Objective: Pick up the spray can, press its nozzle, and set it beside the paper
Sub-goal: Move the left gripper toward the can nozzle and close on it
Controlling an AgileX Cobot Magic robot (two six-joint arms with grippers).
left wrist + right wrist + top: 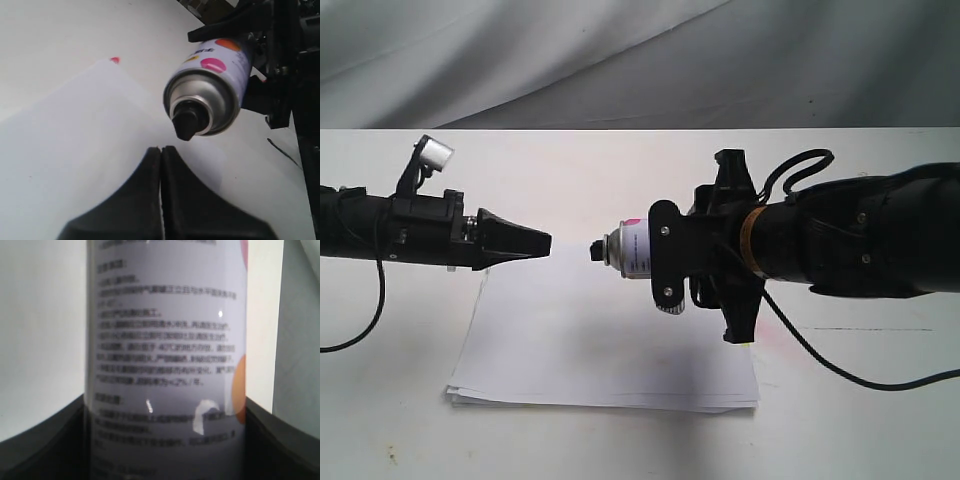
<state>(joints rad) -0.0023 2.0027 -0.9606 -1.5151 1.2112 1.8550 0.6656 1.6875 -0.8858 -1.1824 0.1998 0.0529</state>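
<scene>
My right gripper (665,255) is shut on the spray can (632,248), holding it sideways in the air above the paper (610,345). The can's printed label (165,355) fills the right wrist view between the two fingers. Its black nozzle (597,250) points left toward my left gripper (546,241), which is shut with nothing in it, a short gap away. In the left wrist view the nozzle (186,121) on the silver dome sits just beyond the closed fingertips (161,149). The paper (75,150) lies flat on the white table below both grippers.
The white table (840,420) extends around the paper. A grey cloth backdrop (620,60) hangs behind the table's far edge. Black cables (860,375) trail from the right arm over the table; another cable (365,320) loops from the left arm.
</scene>
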